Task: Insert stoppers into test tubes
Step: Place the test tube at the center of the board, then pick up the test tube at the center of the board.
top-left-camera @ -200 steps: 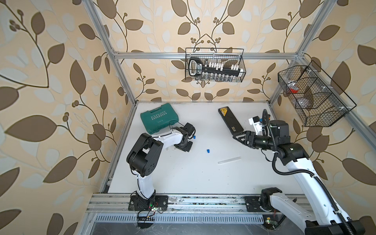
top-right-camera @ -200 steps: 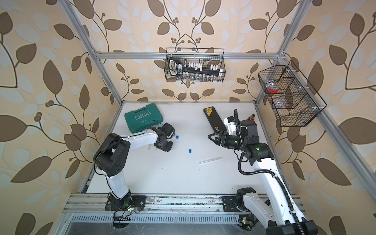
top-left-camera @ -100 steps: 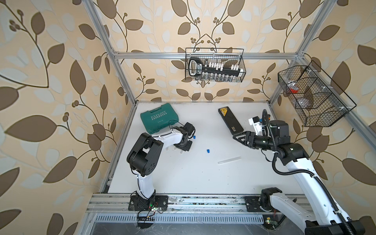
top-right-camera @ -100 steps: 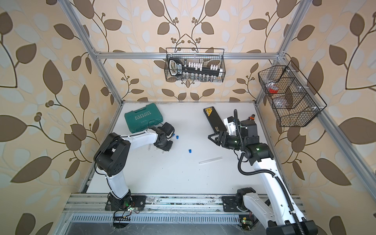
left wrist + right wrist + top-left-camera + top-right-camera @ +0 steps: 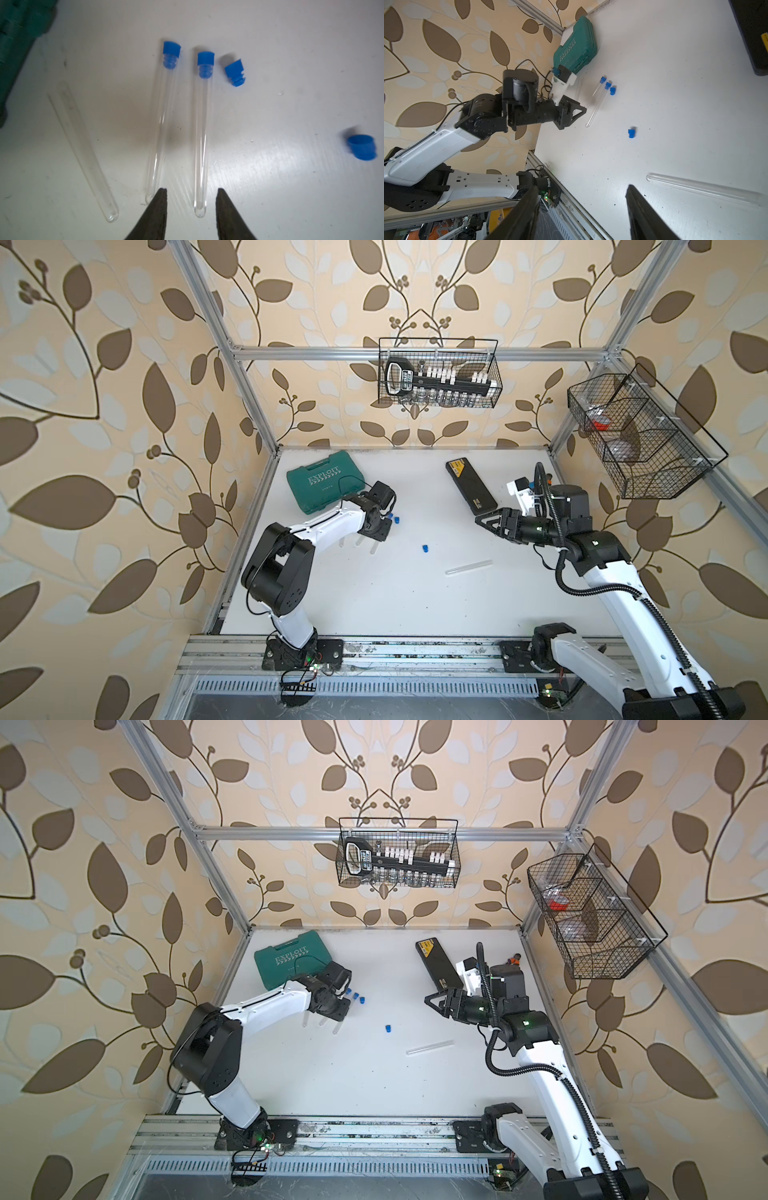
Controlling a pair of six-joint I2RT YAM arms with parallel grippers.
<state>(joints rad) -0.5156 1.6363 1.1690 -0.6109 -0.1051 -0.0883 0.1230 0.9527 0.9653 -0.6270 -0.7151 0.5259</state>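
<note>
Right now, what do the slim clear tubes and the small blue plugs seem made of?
Slim clear test tubes: glass or hard clear plastic; glossy, see-through, bright streaks along them. Small blue ribbed stoppers: moulded plastic or rubber, matt; even colour, no glare.

Left pincer (image 5: 191,190) parted — low, right pincer (image 5: 582,187) wide

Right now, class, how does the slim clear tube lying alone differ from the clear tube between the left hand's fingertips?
The lone clear tube is unstoppered; the capped tube at the left hand holds a bright blue plastic stopper. The lone tube lies apart; the other lies beside a second stoppered tube. Both lie flat.
</note>
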